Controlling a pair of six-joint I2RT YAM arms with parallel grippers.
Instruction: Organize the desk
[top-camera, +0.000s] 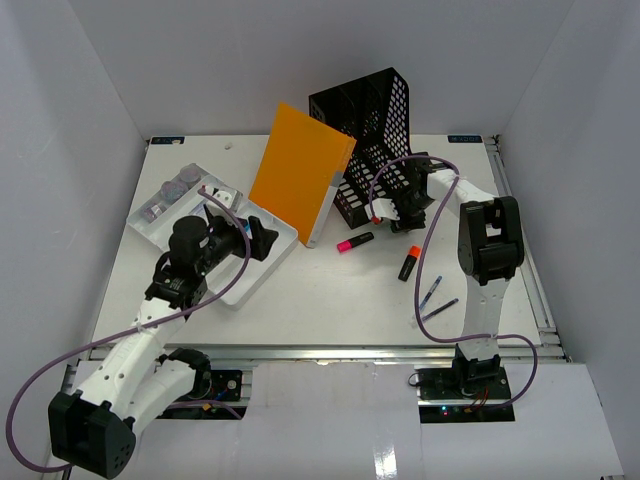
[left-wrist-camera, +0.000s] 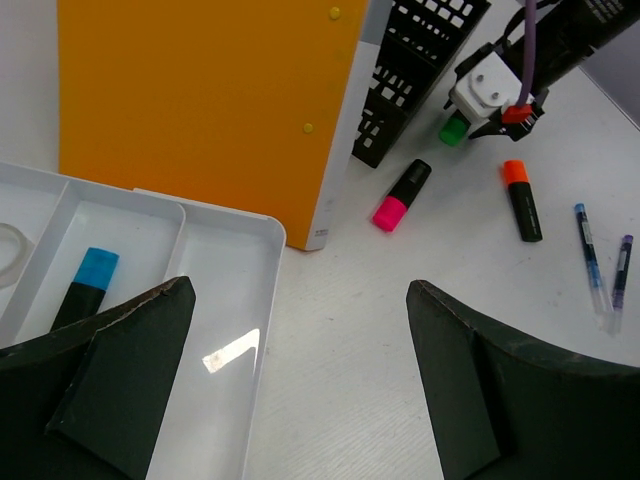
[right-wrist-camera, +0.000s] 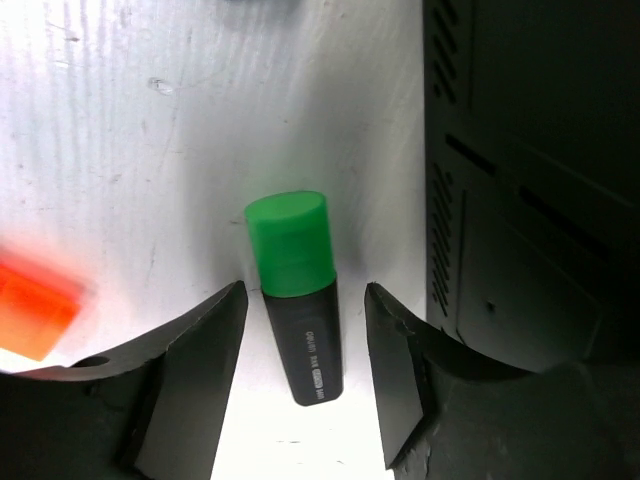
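A green-capped highlighter (right-wrist-camera: 298, 300) lies on the white desk (top-camera: 330, 300) at the foot of the black file organizer (top-camera: 375, 140). My right gripper (right-wrist-camera: 303, 330) is open and straddles it, with a gap showing on each side of the barrel. In the top view that gripper (top-camera: 392, 213) sits low beside the organizer. My left gripper (left-wrist-camera: 300, 370) is open and empty, hovering over the near corner of the white compartmented tray (left-wrist-camera: 262, 300). A blue-capped highlighter (left-wrist-camera: 85, 285) lies in one tray compartment.
An orange folder (top-camera: 300, 175) leans against the organizer. A pink highlighter (top-camera: 354, 241), an orange highlighter (top-camera: 409, 263) and two pens (top-camera: 432, 298) lie loose on the desk. Small vials (top-camera: 165, 195) sit in the tray's far end. Walls enclose three sides.
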